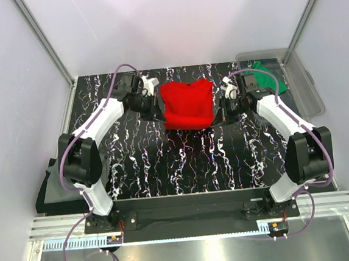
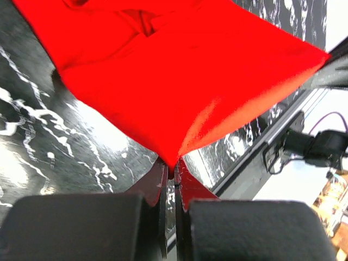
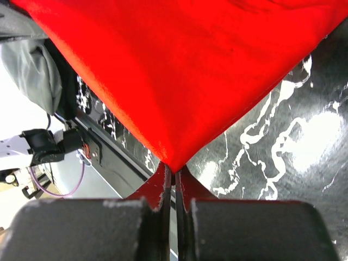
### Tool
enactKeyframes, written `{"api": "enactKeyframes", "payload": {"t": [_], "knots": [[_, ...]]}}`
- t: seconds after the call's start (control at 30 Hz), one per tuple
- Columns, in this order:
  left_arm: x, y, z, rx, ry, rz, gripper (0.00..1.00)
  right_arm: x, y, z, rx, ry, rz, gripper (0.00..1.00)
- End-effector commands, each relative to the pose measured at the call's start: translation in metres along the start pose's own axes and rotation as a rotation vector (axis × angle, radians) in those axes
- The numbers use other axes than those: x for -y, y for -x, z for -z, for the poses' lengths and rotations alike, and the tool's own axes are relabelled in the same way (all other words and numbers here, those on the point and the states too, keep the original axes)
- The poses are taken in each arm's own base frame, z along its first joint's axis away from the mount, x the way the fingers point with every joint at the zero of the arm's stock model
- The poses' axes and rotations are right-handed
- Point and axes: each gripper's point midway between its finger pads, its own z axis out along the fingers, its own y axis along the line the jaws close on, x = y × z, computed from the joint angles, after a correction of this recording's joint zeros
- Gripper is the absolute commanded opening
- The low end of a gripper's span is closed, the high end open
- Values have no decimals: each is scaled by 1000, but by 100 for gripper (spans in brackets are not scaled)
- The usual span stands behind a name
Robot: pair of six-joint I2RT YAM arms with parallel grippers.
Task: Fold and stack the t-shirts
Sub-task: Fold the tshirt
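T-shirts: 3 (red t-shirt (image 1: 187, 103), far centre; green t-shirt (image 1: 266, 76), far right; dark grey t-shirt (image 1: 50, 189), near left)
Clear bin (image 1: 306, 92): 1, far right
Robot arms: 2 (left arm (image 1: 95, 128); right arm (image 1: 285, 118))

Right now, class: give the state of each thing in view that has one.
red t-shirt: held by two corners, partly folded.
left gripper: jaws shut on one corner.
right gripper: jaws shut on the other.
green t-shirt: crumpled in the clear bin.
dark grey t-shirt: lying flat, untouched.
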Motion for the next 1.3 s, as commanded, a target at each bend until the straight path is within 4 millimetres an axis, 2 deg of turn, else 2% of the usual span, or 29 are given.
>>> {"api": "enactKeyframes", "payload": {"t": [0.0, 0.1, 0.2, 0.27, 0.3, 0.33, 0.4, 0.43, 0.47, 0.5, 0.53, 0.57, 0.6, 0.63, 0.67, 0.73, 0.77, 0.8, 0.83, 0.9, 0.93, 0.97, 1.0, 1.03, 1.07, 1.1, 1.13, 1.2, 1.27], "knots": [[11, -10, 4, -3, 3, -43, 0, 4, -9, 7, 2, -20, 15, 0], [2, -17, -1, -19, 22, -35, 0, 15, -4, 5, 15, -48, 25, 0], [-7, -8, -5, -8, 53, -54, 0, 23, 20, 4, 49, -70, 49, 0], [-9, 14, -3, 33, 68, -83, 0, 26, 46, 3, 80, -77, 70, 0], [-17, 20, -10, 27, 86, -85, 0, 29, 58, 4, 99, -85, 78, 0], [-13, 42, -5, 72, 86, -115, 0, 30, 78, 2, 121, -88, 98, 0], [-18, 76, -6, 124, 109, -155, 0, 34, 101, 0, 150, -103, 136, 0], [-21, 86, -6, 140, 121, -167, 0, 36, 123, -5, 171, -106, 166, 0], [-24, 97, -7, 157, 130, -179, 0, 39, 133, -8, 177, -107, 179, 0], [-30, 114, -12, 178, 140, -200, 0, 54, 139, -23, 156, -121, 167, 0], [-34, 122, -16, 188, 149, -211, 0, 47, 162, -21, 200, -119, 211, 0], [-51, 124, -32, 166, 166, -197, 0, 52, 172, -25, 209, -125, 226, 0], [-51, 142, -29, 205, 175, -218, 0, 69, 174, -44, 181, -135, 209, 0], [-57, 149, -34, 213, 182, -223, 0, 65, 195, -43, 220, -134, 251, 0], [-63, 156, -38, 223, 194, -236, 1, 71, 201, -50, 221, -140, 257, 1], [-88, 180, -52, 280, 268, -258, 23, 92, 221, -69, 243, -174, 283, 8], [-95, 190, -55, 308, 291, -274, 27, 99, 230, -76, 263, -198, 292, 14], [-108, 211, -57, 369, 359, -298, 44, 112, 246, -76, 313, -274, 304, 42], [-114, 217, -59, 388, 401, -308, 74, 116, 255, -82, 325, -324, 370, 50], [-120, 230, -45, 436, 503, -331, 80, 122, 268, -70, 369, -403, 383, 58], [-120, 230, -39, 445, 522, -321, 82, 112, 274, -59, 398, -406, 380, 59], [-112, 234, -23, 471, 543, -317, 84, 105, 273, -56, 401, -384, 384, 59], [-117, 222, -27, 438, 553, -309, 84, 89, 273, -45, 414, -353, 393, 59], [-118, 217, -24, 428, 560, -306, 85, 88, 261, -49, 386, -322, 365, 58], [-114, 212, -23, 413, 547, -306, 88, 75, 251, -53, 360, -247, 365, 57], [-118, 196, -29, 351, 538, -294, 88, 64, 245, -50, 351, -210, 372, 57], [-120, 188, -33, 319, 518, -285, 88, 66, 230, -60, 307, -185, 358, 57], [-114, 165, -46, 241, 406, -258, 89, 55, 214, -67, 271, -141, 340, 57], [-114, 153, -54, 207, 357, -213, 91, 59, 196, -78, 223, -132, 325, 56]]}}
